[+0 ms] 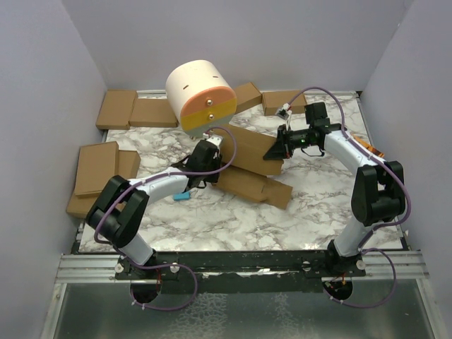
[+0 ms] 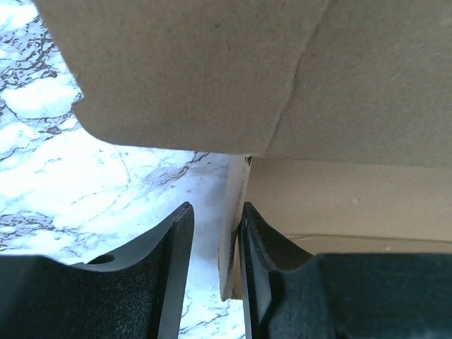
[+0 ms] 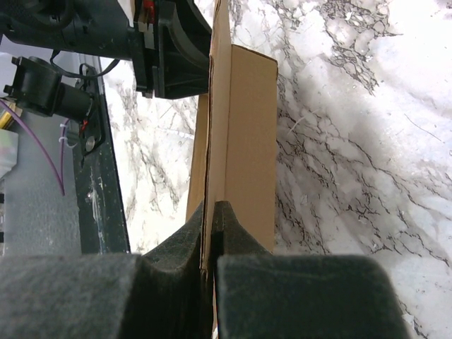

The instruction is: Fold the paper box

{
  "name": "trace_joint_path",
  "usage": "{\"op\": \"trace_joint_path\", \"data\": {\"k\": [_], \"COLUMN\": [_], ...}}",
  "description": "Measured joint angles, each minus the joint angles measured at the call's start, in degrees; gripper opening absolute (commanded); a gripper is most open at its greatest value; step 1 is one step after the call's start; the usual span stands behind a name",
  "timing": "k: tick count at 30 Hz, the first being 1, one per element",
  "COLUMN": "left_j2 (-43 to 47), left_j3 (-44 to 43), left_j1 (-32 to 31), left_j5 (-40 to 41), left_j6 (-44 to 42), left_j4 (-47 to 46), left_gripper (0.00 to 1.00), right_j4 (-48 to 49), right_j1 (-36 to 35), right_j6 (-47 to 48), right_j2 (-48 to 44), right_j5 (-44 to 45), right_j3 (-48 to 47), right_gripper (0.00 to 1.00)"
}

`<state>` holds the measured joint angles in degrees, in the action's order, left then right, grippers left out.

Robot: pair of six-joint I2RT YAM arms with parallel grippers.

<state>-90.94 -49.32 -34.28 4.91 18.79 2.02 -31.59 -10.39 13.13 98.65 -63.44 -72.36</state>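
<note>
The paper box (image 1: 248, 169) is a brown cardboard sheet with flaps, partly raised off the middle of the marble table. My right gripper (image 3: 212, 205) is shut on a thin upright panel of the paper box (image 3: 247, 141), pinching it from the right end (image 1: 275, 150). My left gripper (image 2: 215, 206) is at the sheet's left end (image 1: 212, 152). Its jaws stand apart around a flap edge (image 2: 234, 233). That edge rests against the right finger (image 2: 258, 247), with a gap to the left finger (image 2: 176, 240). A broad panel of the box (image 2: 212, 70) fills the top of the left wrist view.
Several ready-made brown boxes lie along the back wall (image 1: 134, 109) (image 1: 282, 101) and stacked at the left (image 1: 95, 169). A white and orange round object (image 1: 200, 95) hangs over the back middle. A small blue piece (image 1: 181, 195) lies near the left arm.
</note>
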Motion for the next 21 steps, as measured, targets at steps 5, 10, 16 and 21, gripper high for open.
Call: {"op": "trace_joint_path", "data": {"k": [5,10,16,21], "left_j2": [-0.7,-1.4,-1.5,-1.5], "left_j3": [0.0,0.0,0.1,0.1], "left_j1": [-0.3,-0.7,-1.6,-2.0], "left_j5": [1.0,1.5,3.0,4.4], "left_j6": [0.2,0.2,-1.0,-2.1], "left_j4": [-0.7,-1.9,-2.8,-2.8], "left_gripper": [0.29,0.07,0.0,0.02], "right_j4": [0.1,0.2,0.7,1.0], "right_j1": [0.0,0.0,0.0,0.0], "right_j6": [0.0,0.0,0.0,0.0], "right_j2": [0.0,0.0,0.0,0.0], "right_j5": [0.0,0.0,0.2,0.3], "right_j3": [0.0,0.0,0.0,0.1], "right_gripper": [0.01,0.01,0.01,0.01]}}
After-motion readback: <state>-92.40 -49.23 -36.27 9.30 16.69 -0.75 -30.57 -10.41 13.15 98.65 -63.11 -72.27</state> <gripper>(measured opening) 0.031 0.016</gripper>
